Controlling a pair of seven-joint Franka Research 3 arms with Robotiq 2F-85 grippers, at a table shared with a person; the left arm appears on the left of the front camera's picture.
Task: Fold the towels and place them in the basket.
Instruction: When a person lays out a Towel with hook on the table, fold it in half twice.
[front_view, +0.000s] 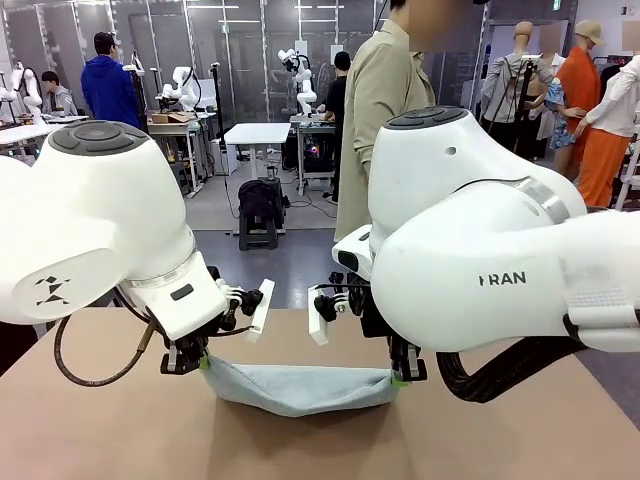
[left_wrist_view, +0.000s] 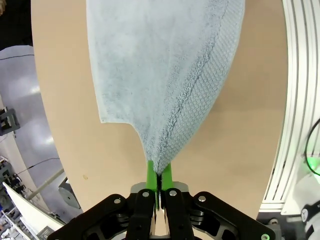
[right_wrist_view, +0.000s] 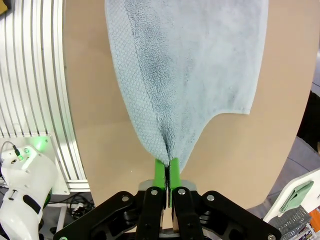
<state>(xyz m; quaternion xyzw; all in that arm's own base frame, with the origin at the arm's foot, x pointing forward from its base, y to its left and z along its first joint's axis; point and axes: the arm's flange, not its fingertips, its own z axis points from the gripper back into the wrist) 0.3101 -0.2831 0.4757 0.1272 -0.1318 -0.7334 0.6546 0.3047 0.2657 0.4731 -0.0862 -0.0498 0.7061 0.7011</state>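
One light blue-grey towel hangs slack between my two grippers, just above the brown table. My left gripper is shut on its left corner, my right gripper on its right corner. Seen from the left wrist, the towel fans out from the pinched green pads of the left gripper. Likewise in the right wrist view the towel spreads away from the right gripper. The basket is out of view.
A person in a beige top stands at the far side of the table. A ribbed white rail runs along the table's edge by the left arm, and a similar rail by the right arm.
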